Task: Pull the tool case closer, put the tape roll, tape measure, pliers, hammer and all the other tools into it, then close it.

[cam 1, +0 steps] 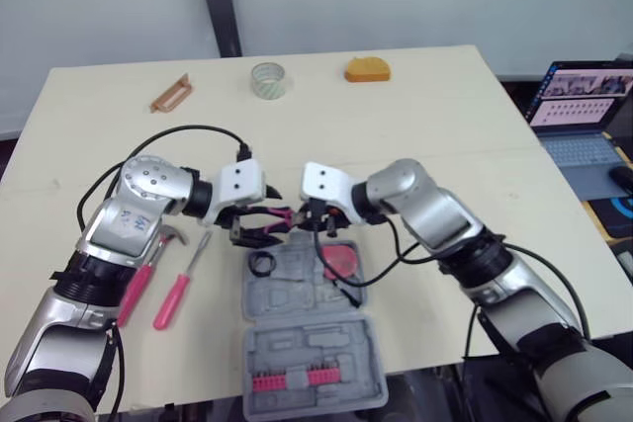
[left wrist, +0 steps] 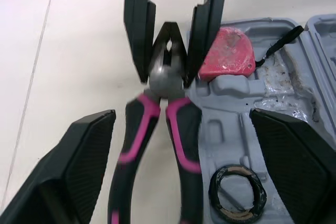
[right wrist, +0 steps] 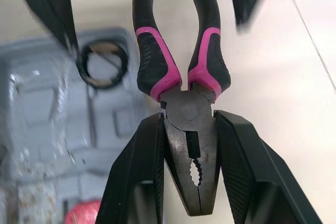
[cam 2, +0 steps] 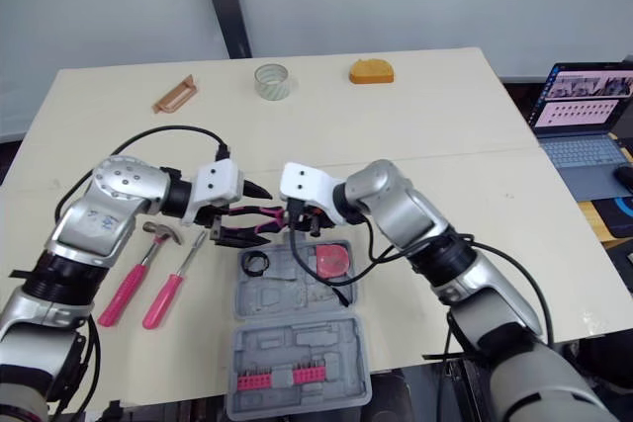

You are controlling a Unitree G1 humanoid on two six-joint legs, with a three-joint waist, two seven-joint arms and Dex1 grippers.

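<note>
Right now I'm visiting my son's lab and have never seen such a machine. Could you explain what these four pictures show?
It is a humanoid robot with two arms, each ending in a black two-fingered tool. The two wide pictures come from cameras in its head, looking down over a table. The two close ones come from cameras on its wrists. The right tool grips pink-handled pliers by their metal head, by an open grey case. The left tool is open around the handles. In the case lie a red tape measure and a black ring. Left of it lie a hammer and a screwdriver. Farther off are a tape roll, an orange block and a brown clip.
</note>
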